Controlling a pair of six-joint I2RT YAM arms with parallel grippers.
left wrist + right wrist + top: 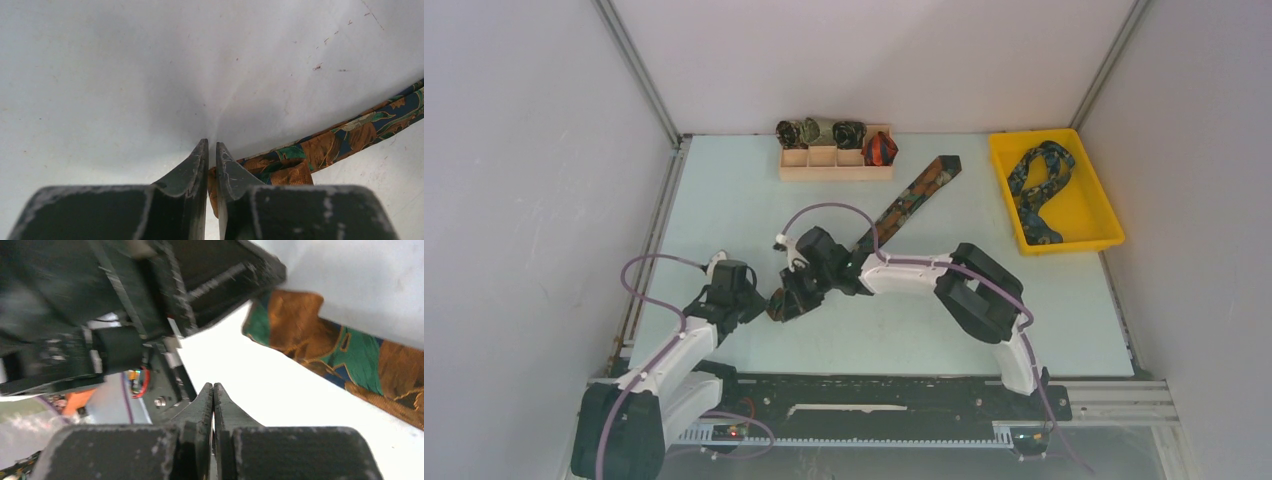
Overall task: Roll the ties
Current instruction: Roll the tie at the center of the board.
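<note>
The left wrist view is showing us the left gripper [211,150] pinching the end of the long brown-orange-green printed fabric tie [320,150], which is lying diagonally on the pale table [724,200]. The right gripper [213,390] is pressing its fingers together, empty. Overhead, the white right arm [904,272] is masking part of the tie.

The brown-orange-green tie [325,150] is woven cloth with a soft sheen. The table top [125,75] is matt, pale and smooth, flecked with small scuffs. The fingers [192,170] of the left gripper [211,150] look like dark matt plastic, scratched pale along their edges. The compartment box [836,172] is bare light wood; the yellow bin [1092,210] is smooth plastic.
</note>
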